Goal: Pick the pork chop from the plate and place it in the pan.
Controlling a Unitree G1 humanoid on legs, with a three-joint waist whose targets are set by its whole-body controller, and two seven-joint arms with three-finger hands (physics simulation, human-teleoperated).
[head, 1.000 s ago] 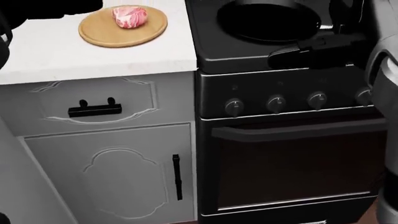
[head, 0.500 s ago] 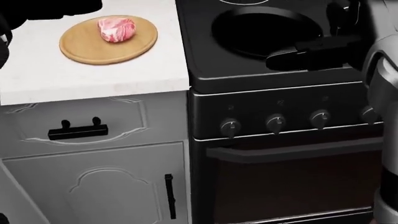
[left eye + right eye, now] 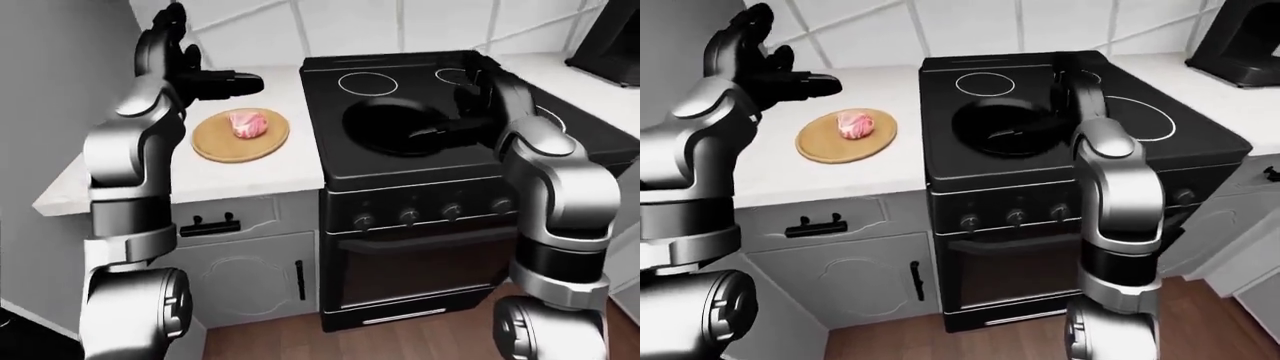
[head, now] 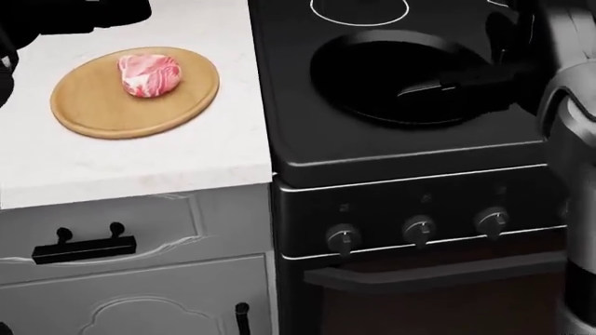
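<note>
Currently pork chop sits on the plate, left of the stove. Pan on stove. Left hand above plate, fingers spread, empty. Right hand over pan; grip unclear.

I can't make out the fingers of my right hand, black against the black pan and stove, my left hand is cropped at the head view's top left, and the right-side dark appliance is cut off.
</note>
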